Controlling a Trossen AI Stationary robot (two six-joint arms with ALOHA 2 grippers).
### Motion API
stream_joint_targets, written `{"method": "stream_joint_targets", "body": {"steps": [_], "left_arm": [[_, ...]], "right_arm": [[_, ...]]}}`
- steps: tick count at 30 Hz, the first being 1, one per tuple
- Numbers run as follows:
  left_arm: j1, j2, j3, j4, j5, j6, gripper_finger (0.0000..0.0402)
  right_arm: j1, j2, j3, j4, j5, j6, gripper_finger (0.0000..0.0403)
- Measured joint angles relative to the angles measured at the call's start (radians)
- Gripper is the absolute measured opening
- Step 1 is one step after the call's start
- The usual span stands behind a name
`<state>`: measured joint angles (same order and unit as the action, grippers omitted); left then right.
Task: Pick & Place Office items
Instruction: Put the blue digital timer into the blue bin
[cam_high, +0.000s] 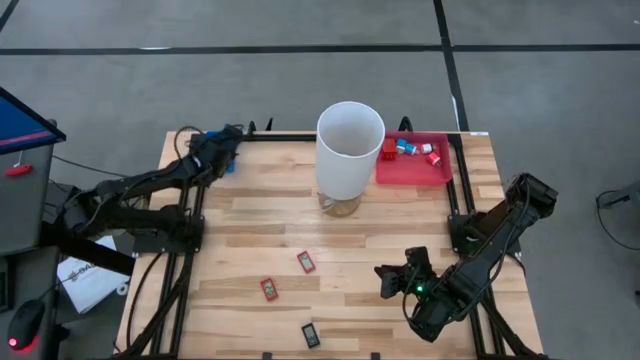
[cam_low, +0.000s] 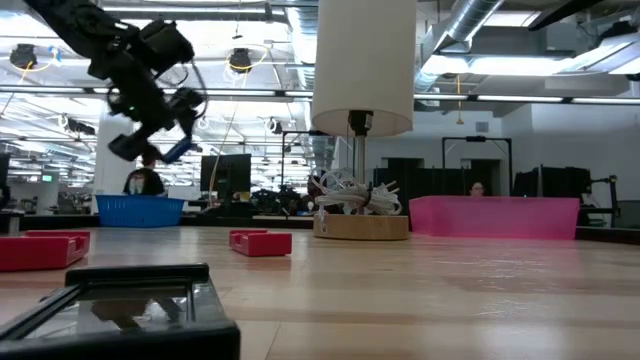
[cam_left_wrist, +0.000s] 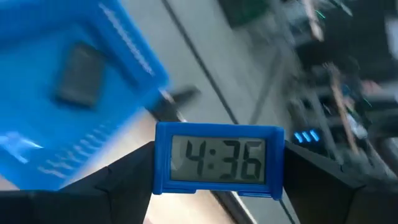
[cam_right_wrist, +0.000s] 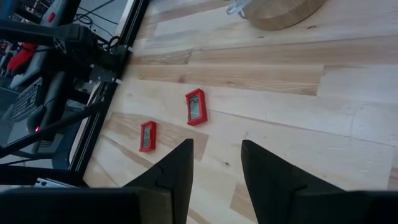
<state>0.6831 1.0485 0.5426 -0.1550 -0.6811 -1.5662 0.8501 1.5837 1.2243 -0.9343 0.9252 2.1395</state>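
From above, the left gripper (cam_high: 226, 150) hangs over the table's far left corner, about nine o'clock from the tall white cylinder (cam_high: 350, 150), right above a blue tray (cam_high: 229, 165) mostly hidden under it. The right gripper (cam_high: 392, 280) sits near the front edge at roughly five o'clock from the cylinder. A red tray (cam_high: 412, 172) at the cylinder's three o'clock holds red and blue-white cube-like bits (cam_high: 410, 150). Two red flat pieces (cam_high: 306, 262) (cam_high: 268, 289) and a black one (cam_high: 311, 335) lie on bare wood toward six o'clock.

At table level, the left gripper (cam_low: 160, 125) is raised above the blue tray (cam_low: 140, 210), a blue piece (cam_low: 178, 150) between its fingers. A black piece (cam_low: 130, 300) fills the near foreground; red pieces (cam_low: 260, 242) lie beyond.

Past the left wrist, the fingers clamp a blue little clock (cam_left_wrist: 217, 160) by its two ends, the blue tray (cam_left_wrist: 68, 93) beyond it.

Past the right wrist, the fingers (cam_right_wrist: 177, 171) stand narrowly apart with nothing between them, above the wood; the two red pieces (cam_right_wrist: 196, 106) (cam_right_wrist: 147, 135) lie ahead.
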Motion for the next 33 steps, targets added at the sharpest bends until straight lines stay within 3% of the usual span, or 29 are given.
{"method": "stream_joint_targets", "body": {"steps": [6, 14, 25, 33], "left_arm": [[0.092, -0.026, 0.000, -0.164, 0.005, -0.161, 0.0293], [0.205, -0.027, 0.000, -0.205, 0.070, -0.278, 0.0303], [0.286, 0.018, 0.000, -0.222, 0.117, -0.277, 0.0301], [0.285, 0.103, 0.000, -0.122, 0.139, -0.274, 0.0302]], "right_arm": [[0.000, 0.000, 0.000, 0.000, -0.001, 0.008, 0.0128], [0.000, 0.000, 0.000, -0.006, -0.005, 0.008, 0.0128], [-0.011, 0.000, 0.000, -0.044, -0.008, 0.008, 0.0128], [-0.014, 0.000, 0.000, -0.040, -0.008, 0.008, 0.0128]]}}
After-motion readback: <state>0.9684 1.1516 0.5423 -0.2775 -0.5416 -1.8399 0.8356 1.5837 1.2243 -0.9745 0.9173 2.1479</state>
